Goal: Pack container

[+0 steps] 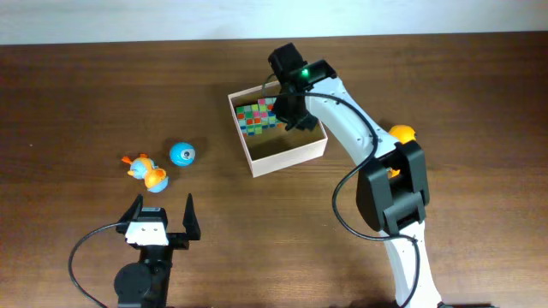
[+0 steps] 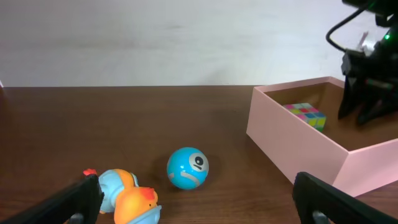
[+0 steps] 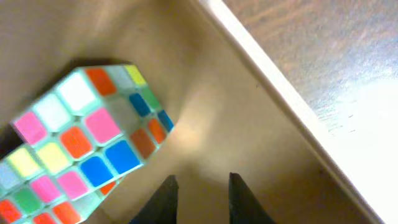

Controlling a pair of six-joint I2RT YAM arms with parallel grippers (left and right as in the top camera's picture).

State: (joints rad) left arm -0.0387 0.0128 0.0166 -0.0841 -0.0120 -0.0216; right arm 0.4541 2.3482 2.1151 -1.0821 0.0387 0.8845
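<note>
On table (image 1: pixel 77 94): container (image 1: pixel 288 161), cube (image 1: pixel 257 117) inside. Right pincer (image 3: pixel 202 190) narrow, empty, low beside cube; lift straight, clear the wall. Left pincer (image 1: pixel 163 205) wide, empty; duck (image 1: pixel 181 154) nearest, approach squarely.

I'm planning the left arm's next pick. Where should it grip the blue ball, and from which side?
Probably from straight above, closing across the widest middle of the ball. It is round, so off-centre grips would slip, and the duck lies close on its left, crowding a sideways approach.
</note>
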